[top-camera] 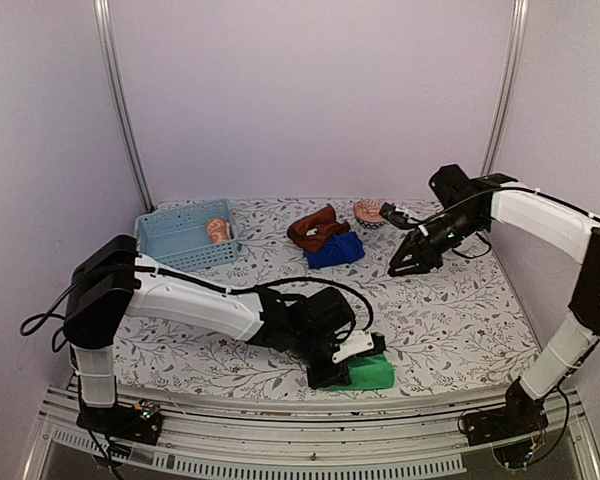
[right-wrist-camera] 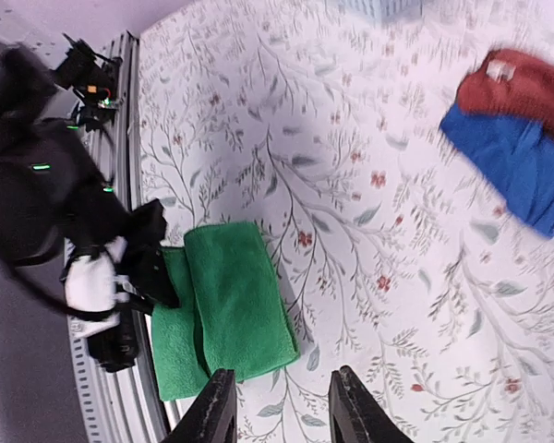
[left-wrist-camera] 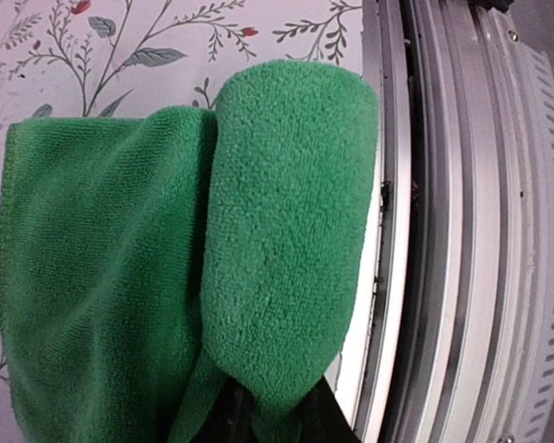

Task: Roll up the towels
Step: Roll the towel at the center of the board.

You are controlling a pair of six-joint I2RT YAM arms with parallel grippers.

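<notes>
rolling the green towel (top-camera: 372, 372) at the near edge of the table (top-camera: 460, 320), just beside the metal rail (left-wrist-camera: 462, 231). showing one fat roll next to a flat part, so looking only partly rolled. pinching the end of that roll with the left gripper (left-wrist-camera: 275, 420), with jaws closed on the soft cloth, probably to stop the roll from popping open and to help turn it over some more. needing care here, with the towel sitting so near the edge and maybe sliding off.

hanging the right gripper (right-wrist-camera: 284, 392) up over the table, with jaws apart and holding nothing, well apart from the green towel, likely so as not to bump the other arm.

looking farther out and finding the deep blue towel (top-camera: 336, 250) toward the back of the table, with the rust-brown towel (top-camera: 317, 227) touching it, both bunched up and not rolled yet. seeing the orange towel (top-camera: 217, 231) inside the light blue basket (top-camera: 170, 245) at the back left, maybe put there as finished, though too small to tell. spotting a small bowl (top-camera: 370, 213) near the brown one. guessing at plenty more rolling to do.
</notes>
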